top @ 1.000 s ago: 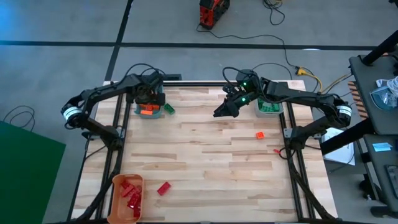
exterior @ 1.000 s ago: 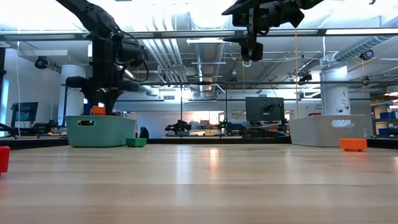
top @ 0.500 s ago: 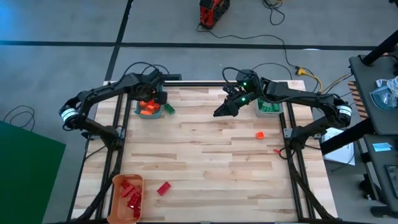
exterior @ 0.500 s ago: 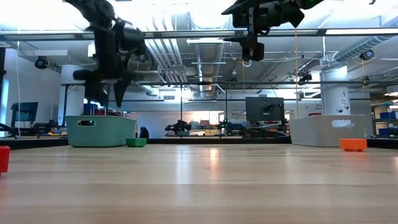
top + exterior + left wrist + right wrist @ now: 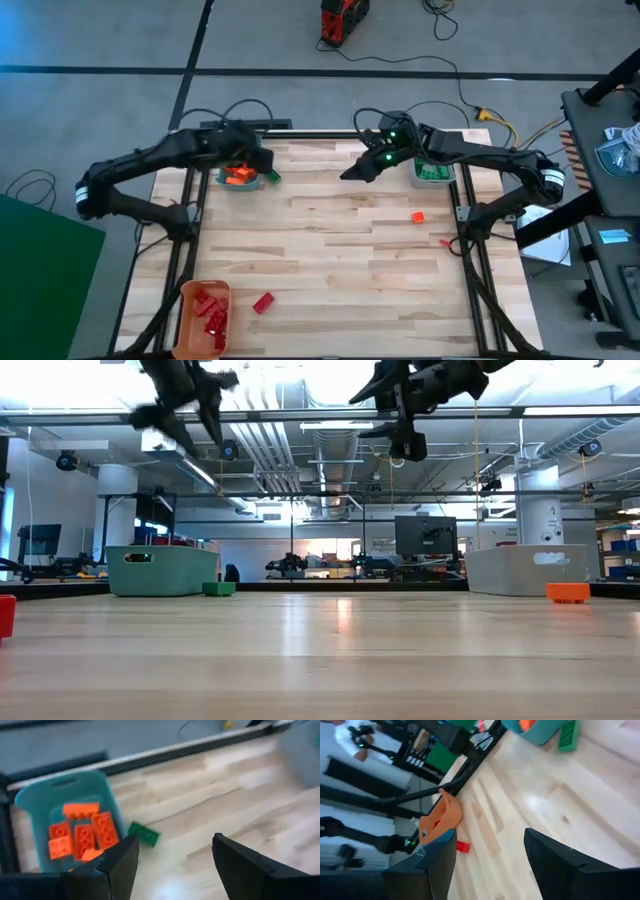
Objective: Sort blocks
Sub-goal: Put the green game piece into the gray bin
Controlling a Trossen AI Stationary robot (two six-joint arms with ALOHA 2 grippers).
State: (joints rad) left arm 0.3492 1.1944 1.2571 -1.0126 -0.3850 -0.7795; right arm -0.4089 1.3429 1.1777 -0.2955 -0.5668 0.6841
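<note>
From above, the left gripper (image 5: 262, 160) hangs at upper left by the teal bin (image 5: 240, 177) of orange blocks (image 5: 236, 174); the right gripper (image 5: 352, 173) is upper centre. Left wrist: fingers (image 5: 122, 865) wide, empty, green block (image 5: 144, 833) beside the bin. Right wrist: fingers (image 5: 440, 857) wide, empty.

One camera hangs overhead, looking straight down on the whole table (image 5: 330, 250) and the floor around it. Another sits at tabletop height, facing level across the wood into the room. Each wrist camera looks close past its own fingers. All four views share the teal bin (image 5: 238, 178) (image 5: 160, 570) (image 5: 45, 800) (image 5: 540, 730).
</note>
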